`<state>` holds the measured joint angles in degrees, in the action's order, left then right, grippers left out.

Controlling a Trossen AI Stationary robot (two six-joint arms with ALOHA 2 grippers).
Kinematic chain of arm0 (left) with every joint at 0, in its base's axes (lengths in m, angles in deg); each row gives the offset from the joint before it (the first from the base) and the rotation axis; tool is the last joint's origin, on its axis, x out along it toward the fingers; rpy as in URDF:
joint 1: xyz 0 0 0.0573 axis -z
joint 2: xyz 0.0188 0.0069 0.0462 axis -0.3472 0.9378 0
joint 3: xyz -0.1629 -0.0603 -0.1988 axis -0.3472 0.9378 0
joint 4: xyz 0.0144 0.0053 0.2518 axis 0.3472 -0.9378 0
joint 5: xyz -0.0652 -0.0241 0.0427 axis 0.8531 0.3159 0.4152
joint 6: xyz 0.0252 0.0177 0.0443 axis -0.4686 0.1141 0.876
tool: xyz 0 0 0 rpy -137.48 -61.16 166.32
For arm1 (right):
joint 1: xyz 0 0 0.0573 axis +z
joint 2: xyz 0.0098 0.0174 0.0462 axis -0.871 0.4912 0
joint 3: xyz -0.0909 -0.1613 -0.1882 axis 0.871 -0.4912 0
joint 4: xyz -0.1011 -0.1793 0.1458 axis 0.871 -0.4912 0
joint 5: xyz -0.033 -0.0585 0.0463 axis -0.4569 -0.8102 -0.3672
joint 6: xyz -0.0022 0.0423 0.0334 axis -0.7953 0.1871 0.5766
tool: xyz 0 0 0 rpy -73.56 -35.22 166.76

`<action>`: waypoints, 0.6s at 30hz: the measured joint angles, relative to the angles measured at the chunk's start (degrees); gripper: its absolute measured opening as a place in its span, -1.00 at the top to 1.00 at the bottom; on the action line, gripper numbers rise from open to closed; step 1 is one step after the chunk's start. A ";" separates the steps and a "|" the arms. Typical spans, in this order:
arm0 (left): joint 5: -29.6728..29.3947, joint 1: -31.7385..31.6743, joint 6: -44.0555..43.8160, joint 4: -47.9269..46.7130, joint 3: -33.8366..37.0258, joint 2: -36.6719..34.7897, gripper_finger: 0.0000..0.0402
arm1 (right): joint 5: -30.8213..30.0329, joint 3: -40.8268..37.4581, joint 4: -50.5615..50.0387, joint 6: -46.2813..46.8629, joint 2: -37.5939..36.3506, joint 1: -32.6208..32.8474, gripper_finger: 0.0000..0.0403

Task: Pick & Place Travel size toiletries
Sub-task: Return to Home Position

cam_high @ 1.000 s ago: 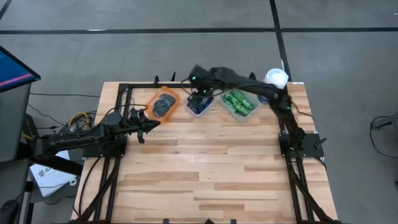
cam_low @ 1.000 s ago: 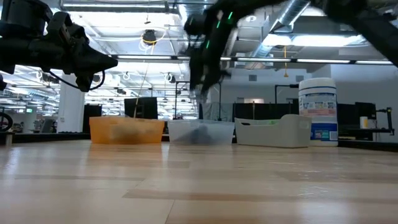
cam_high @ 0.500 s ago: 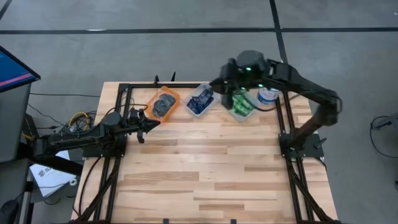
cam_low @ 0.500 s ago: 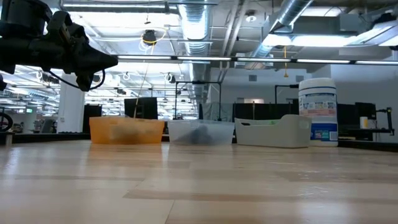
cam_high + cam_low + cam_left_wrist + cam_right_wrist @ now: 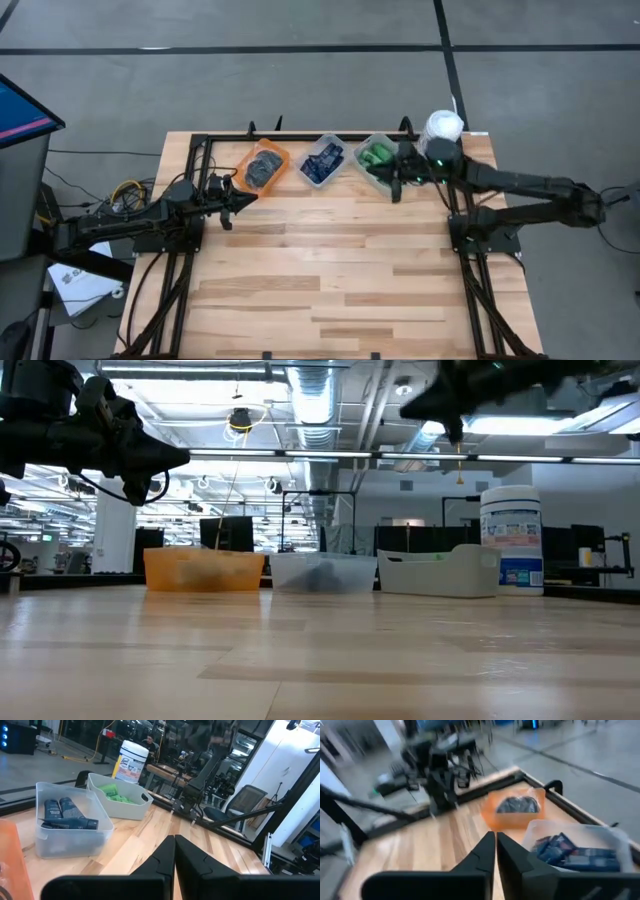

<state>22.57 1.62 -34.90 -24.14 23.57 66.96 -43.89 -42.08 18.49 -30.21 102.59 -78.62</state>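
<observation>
The toiletries lie sorted in three bins along the table's far edge. Dark grey tins (image 5: 263,168) are in an orange bin (image 5: 278,152). Navy tubes (image 5: 325,161) are in a clear bin (image 5: 310,176), and green bottles (image 5: 377,156) are in a pale bin (image 5: 385,187). My right gripper (image 5: 394,178) hovers high over the pale bin's near side. It points toward the table's left, shut and holding nothing (image 5: 496,837). My left gripper (image 5: 241,197) waits in the air near the orange bin, level, shut and holding nothing (image 5: 174,840).
A large white jar with a blue label (image 5: 443,127) stands at the far right corner behind the pale bin. A black metal frame (image 5: 200,150) runs along the far and side edges. The near half of the wooden tabletop (image 5: 330,270) is bare planks.
My right gripper has drawn back from above the clear bin of navy tubes toward the table's right edge. It has tipped up from pointing down to nearly level. It now hangs over the pale bin. The bins have stayed put.
</observation>
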 joint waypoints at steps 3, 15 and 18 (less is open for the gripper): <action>0.02 0.00 0.00 0.08 0.00 0.00 0.98 | -0.08 -10.68 11.68 5.38 -5.65 0.02 0.99; 0.02 0.00 0.00 0.43 0.00 0.00 0.98 | -2.28 -21.52 13.18 15.93 -26.06 0.24 1.00; 0.02 0.00 0.00 0.49 0.00 0.00 0.98 | -6.95 -21.11 10.32 15.31 -33.32 2.03 1.00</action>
<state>22.58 1.62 -34.90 -23.66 23.57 66.96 -50.84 -63.19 28.81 -14.91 69.26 -76.59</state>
